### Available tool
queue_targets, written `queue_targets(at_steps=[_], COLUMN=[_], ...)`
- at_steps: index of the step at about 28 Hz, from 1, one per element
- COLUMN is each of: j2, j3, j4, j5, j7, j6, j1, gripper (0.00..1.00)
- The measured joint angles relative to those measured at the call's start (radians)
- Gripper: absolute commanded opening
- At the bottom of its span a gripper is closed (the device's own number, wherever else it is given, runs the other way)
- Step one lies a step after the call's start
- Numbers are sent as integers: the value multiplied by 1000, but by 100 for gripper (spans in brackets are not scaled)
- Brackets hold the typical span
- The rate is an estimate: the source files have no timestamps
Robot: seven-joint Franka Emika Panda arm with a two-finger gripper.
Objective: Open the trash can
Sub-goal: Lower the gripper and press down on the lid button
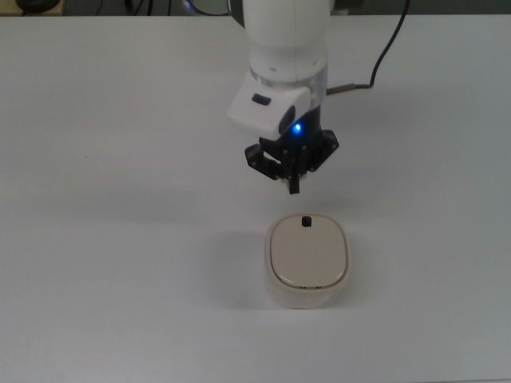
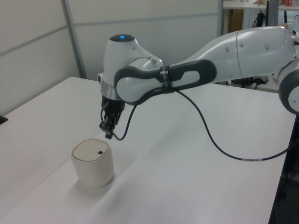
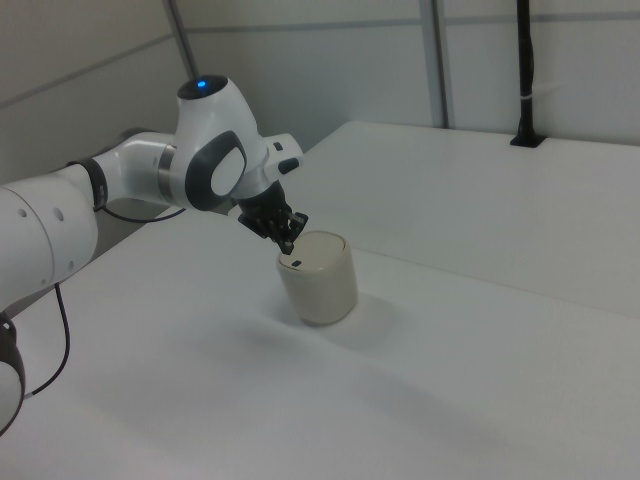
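The trash can (image 1: pixel 307 260) is a small cream-white bin with a flat beige lid, standing upright on the white table (image 1: pixel 104 239); its lid lies flat. A small black button (image 1: pixel 306 221) sits at the lid's far rim in the top view. The bin also shows in the left view as the trash can (image 2: pixel 93 163) and in the right view as the trash can (image 3: pixel 318 277). My gripper (image 1: pixel 293 188) hangs just above and behind the button, fingers pressed together and pointing down, holding nothing. It shows as well as the gripper (image 2: pixel 108 136) and the gripper (image 3: pixel 287 246).
A black cable (image 2: pixel 219 147) loops from the arm over the table in the left view. A black post (image 3: pixel 526 75) stands at the table's far edge in the right view. A panel wall (image 2: pixel 32 51) borders the left view's left.
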Motion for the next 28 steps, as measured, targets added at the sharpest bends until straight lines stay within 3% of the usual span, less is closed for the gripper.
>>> queue_targets(at_steps=[14,28], j2=[95,116], j3=[0,0], j4=[0,0], j5=[-21,-25], j7=[15,15], j6=[194,223], j1=[20,39], gripper=[0,0])
